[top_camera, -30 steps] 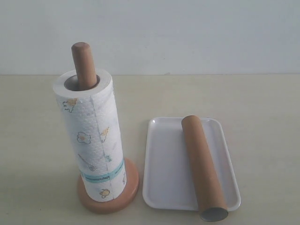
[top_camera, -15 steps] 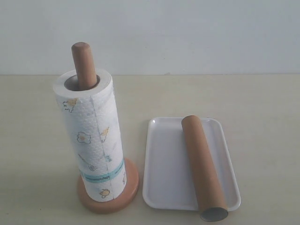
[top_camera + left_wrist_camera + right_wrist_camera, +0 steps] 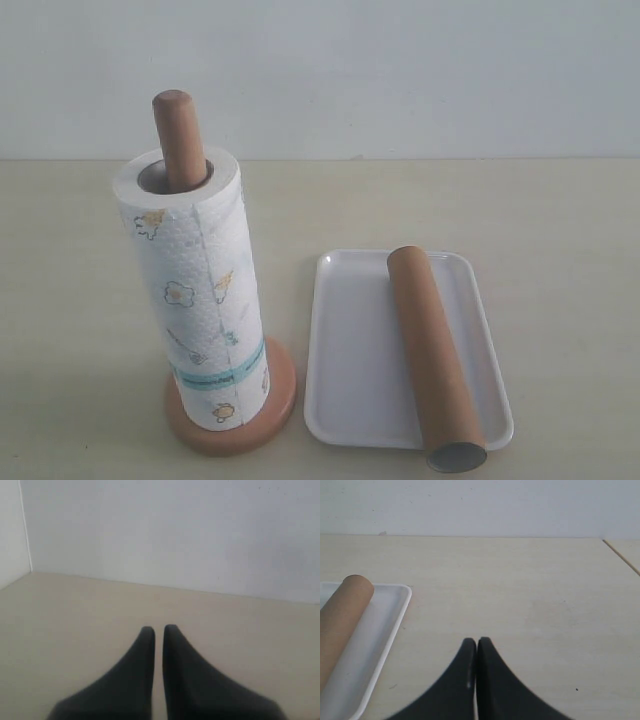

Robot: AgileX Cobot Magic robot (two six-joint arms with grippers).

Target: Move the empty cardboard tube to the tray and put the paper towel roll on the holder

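One cardboard tube (image 3: pixel 436 352) lies in the tray (image 3: pixel 345 340); left fingers (image 3: pixel 140 672) and right fingers (image 3: pixel 462 680) closed.

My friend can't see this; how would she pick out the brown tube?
On the pale table, look right of the tall paper towel roll to the flat white tray. The cardboard tube lies on it, near end overhanging the rim. Unlike the upright wooden post, it is hollow and lying down.

Holder post (image 3: pixel 175 125) largely inside roll (image 3: pixel 195 290)
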